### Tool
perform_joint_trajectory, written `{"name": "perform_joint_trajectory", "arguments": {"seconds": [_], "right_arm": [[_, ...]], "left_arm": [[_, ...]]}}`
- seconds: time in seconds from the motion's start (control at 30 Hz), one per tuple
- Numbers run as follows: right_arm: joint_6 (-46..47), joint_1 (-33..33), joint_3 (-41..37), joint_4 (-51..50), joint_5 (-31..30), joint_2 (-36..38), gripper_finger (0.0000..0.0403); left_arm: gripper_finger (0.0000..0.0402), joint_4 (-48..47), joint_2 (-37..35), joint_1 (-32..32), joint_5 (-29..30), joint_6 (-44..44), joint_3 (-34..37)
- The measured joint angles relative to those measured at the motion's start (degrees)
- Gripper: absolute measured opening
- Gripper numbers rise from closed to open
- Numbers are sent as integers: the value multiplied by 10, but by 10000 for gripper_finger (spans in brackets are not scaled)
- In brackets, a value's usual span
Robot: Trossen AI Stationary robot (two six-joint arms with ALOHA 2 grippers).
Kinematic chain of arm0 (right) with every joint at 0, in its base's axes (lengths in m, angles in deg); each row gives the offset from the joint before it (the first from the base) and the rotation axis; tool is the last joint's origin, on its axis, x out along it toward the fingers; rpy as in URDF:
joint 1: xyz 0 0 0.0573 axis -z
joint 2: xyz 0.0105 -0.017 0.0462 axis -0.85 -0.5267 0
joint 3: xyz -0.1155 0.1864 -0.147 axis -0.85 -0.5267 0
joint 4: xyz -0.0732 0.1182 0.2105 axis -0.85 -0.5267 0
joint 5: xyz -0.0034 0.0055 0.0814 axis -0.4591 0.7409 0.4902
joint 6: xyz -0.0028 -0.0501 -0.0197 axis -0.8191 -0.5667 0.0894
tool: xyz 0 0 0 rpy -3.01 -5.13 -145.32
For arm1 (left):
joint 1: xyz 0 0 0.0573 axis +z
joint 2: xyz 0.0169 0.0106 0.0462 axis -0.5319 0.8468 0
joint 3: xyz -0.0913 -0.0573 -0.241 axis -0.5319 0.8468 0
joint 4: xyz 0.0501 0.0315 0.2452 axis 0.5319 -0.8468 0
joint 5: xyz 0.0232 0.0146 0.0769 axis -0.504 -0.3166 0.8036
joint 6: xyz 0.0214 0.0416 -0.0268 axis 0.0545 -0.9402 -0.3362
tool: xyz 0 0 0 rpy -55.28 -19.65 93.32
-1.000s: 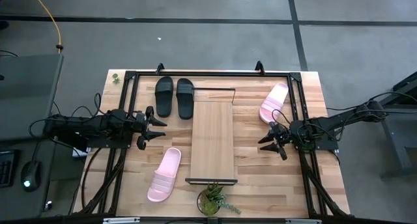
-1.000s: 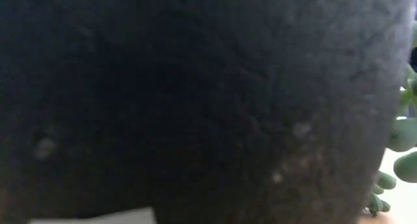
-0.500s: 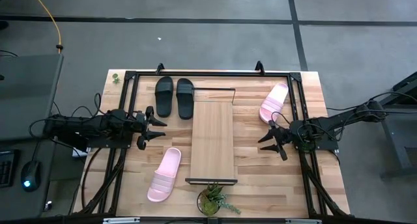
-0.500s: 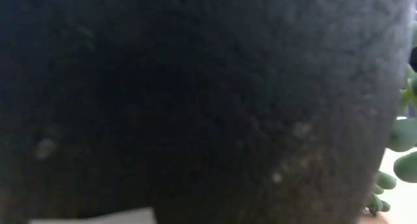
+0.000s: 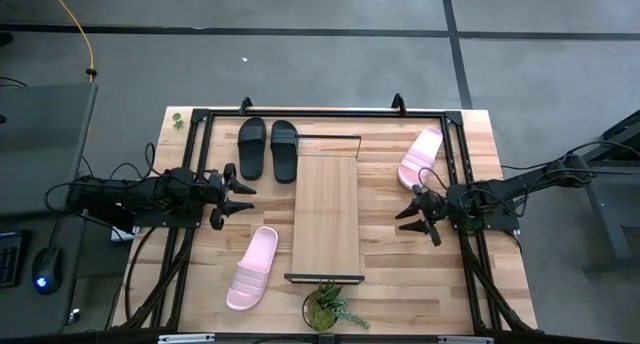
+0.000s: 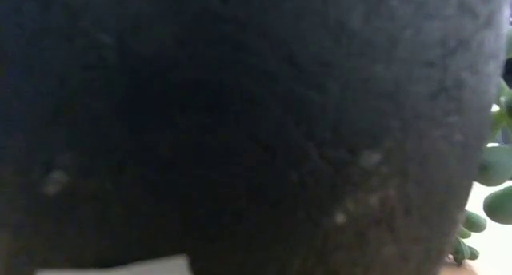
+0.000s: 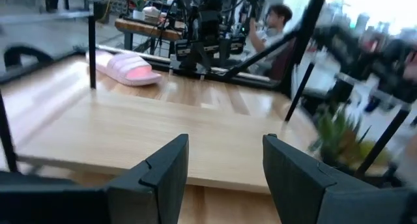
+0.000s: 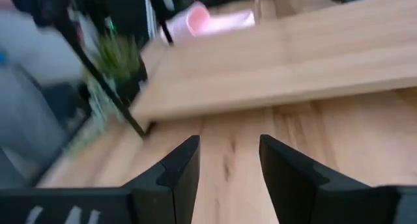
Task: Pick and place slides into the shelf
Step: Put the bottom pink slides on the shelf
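The shelf point(image 5: 325, 219) stands lengthwise in the middle of the table, a light wood plank with black end bars. Two black slides point(image 5: 252, 147) point(image 5: 285, 149) lie side by side on the tabletop by its far left corner. One pink slide point(image 5: 421, 156) lies far right, and another pink slide point(image 5: 252, 267) lies near left. My left gripper point(image 5: 243, 197) hovers open to the left of the shelf. My right gripper point(image 5: 405, 206) hovers open to the right of it. Each wrist view looks across the plank point(image 7: 163, 133) point(image 8: 273, 68) at a pink slide point(image 7: 127, 68) point(image 8: 208, 19).
A small potted plant point(image 5: 328, 306) stands at the shelf's near end, and its dark pot point(image 6: 240, 123) blocks almost all of the low view. Black frame bars point(image 5: 190, 184) run along the table's sides. A person point(image 7: 280, 19) sits beyond the table.
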Motion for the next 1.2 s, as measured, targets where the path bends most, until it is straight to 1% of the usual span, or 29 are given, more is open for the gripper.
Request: {"name": "perform_joint_trajectory", "arguments": {"seconds": [0.13,0.3,0.4,0.5,0.63,0.8,0.9,0.97,1.13,1.2], "right_arm": [[92,0,0,66,0,0,151],[187,0,0,158,-14,0,151],[239,0,0,216,-53,0,151],[265,0,0,262,-116,0,151],[298,0,0,318,-190,0,151],[324,0,0,388,-236,0,151],[319,0,0,408,-243,0,151],[331,0,0,409,-248,0,151],[411,0,0,409,-306,0,151],[429,0,0,405,-321,0,151]], "left_arm": [[182,21,0,0,0,97,0],[182,22,0,0,0,148,0],[182,22,0,0,0,230,0],[182,22,0,0,0,306,0],[182,22,0,0,17,397,0],[182,19,0,0,16,502,0],[182,13,0,0,16,521,0],[182,13,0,0,15,538,0],[182,13,0,0,15,543,0],[182,13,0,0,15,545,0]]}}
